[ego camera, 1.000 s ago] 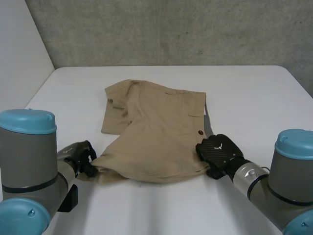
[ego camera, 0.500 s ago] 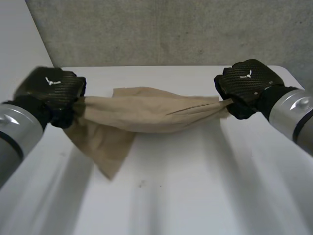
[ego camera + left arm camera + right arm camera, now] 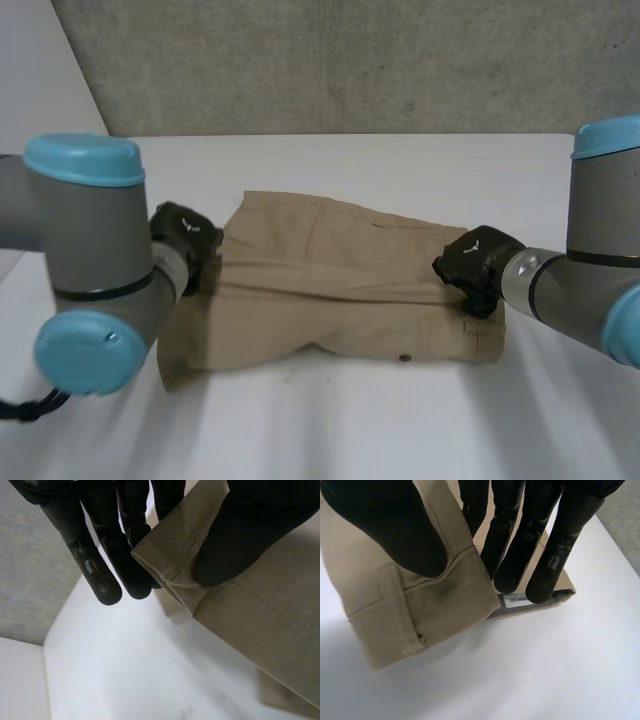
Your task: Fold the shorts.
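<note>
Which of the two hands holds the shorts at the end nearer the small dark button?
The right hand: the button sits on the near edge of the shorts, close to it. The left hand pinches the opposite end.

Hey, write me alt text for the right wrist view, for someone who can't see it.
The right robot hand pinches a folded corner of tan shorts between its thumb and fingers, over a white table. A small white label peeks out of the cloth at the fingertips.
</note>
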`<act>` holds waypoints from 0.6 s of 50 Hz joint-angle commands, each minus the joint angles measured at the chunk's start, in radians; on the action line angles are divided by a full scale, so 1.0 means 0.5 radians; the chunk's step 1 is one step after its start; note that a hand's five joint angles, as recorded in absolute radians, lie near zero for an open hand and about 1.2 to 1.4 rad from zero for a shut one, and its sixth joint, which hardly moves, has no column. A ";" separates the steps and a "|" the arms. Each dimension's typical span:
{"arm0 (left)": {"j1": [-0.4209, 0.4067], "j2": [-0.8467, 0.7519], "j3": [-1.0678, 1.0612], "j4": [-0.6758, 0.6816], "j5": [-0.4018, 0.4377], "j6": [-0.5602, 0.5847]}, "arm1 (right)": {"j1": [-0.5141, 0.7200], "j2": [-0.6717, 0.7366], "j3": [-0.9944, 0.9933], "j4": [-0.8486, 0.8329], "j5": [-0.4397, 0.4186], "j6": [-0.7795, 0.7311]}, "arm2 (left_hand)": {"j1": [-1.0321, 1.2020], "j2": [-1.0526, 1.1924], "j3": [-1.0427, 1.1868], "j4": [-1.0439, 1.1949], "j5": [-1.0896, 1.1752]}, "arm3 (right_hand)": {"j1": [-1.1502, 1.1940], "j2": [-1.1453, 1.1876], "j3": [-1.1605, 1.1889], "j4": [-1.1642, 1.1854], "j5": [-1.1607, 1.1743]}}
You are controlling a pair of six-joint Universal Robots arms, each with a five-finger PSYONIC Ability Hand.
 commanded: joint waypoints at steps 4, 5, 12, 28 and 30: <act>-0.015 -0.486 0.779 0.325 -0.058 0.019 | -0.001 0.253 -0.305 -0.503 0.064 0.018 | 0.536 0.398 0.417 0.398 0.475 | 0.846 0.434 0.426 0.409 0.497; -0.015 -0.519 0.826 0.353 -0.058 0.034 | -0.001 0.283 -0.336 -0.546 0.086 0.015 | 0.536 0.398 0.417 0.398 0.475 | 0.846 0.434 0.426 0.409 0.497; -0.018 -0.924 1.304 0.632 -0.043 0.350 | 0.015 0.587 -0.594 -0.939 0.224 -0.052 | 0.536 0.398 0.417 0.398 0.475 | 0.846 0.434 0.426 0.409 0.497; -0.002 -1.523 1.688 1.040 0.169 0.424 | 0.030 1.173 -0.947 -1.498 0.144 -0.246 | -0.409 -0.547 -0.528 -0.547 -0.470 | -1.341 -1.753 -1.761 -1.778 -1.691; -0.011 -1.520 1.667 1.119 0.153 0.409 | 0.033 1.171 -0.962 -1.565 0.160 -0.237 | -1.907 -2.046 -2.026 -2.045 -1.969 | -1.597 -2.009 -2.017 -2.034 -1.946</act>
